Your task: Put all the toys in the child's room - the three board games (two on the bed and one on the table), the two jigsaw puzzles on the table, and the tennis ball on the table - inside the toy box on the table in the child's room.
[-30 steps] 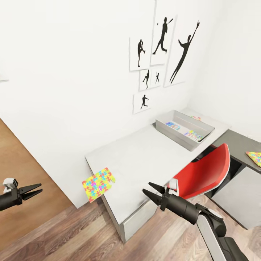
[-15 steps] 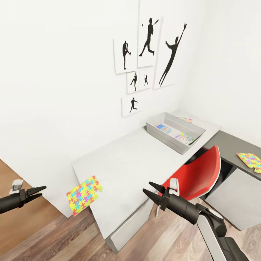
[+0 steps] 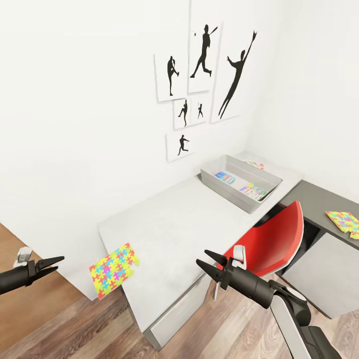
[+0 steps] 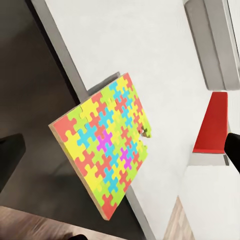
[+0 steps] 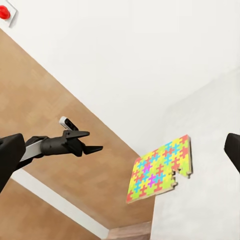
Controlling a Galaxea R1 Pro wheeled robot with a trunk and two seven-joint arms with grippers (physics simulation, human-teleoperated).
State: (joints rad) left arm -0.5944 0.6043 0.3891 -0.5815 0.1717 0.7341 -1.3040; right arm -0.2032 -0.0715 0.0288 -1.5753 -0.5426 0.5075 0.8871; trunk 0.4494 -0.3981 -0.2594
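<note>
A: Toy box (image 3: 218, 187), light grey bin, sits at the far end of the table (image 3: 169, 224) near the wall corner. It holds two printed flat boxes; I'd call them board games (image 3: 225, 176) and (image 3: 253, 190). A third colourful flat thing (image 3: 255, 164) lies just behind the far rim, too small to tell what.

B: Table itself?

A: L-shaped, light grey top, darker lower wing at the right. Red chair (image 3: 271, 242) tucked between the wings.

B: Puzzles?

A: One jigsaw puzzle (image 3: 113, 269) hangs over the near corner of the table, about half off the edge, tilted (left wrist view (image 4: 107, 152) shows about half of it over the top). The other puzzle (image 3: 344, 222) lies on the dark wing, well apart from the box.

B: Grippers?

A: Left gripper (image 3: 56, 262) empty, fingers spread open, out over the wood floor beside the overhanging puzzle. Right gripper (image 3: 208, 261) empty, jaws spread, in front of the table.

B: What changed?

A: The whole view has slid slightly compared with half a second ago and a lot compared with a second ago; that's camera or base movement, not things moving. The view has nearly settled, so I judge the robot is parking for the overhanging puzzle. Risk: a nudge tips it onto the floor.
</note>
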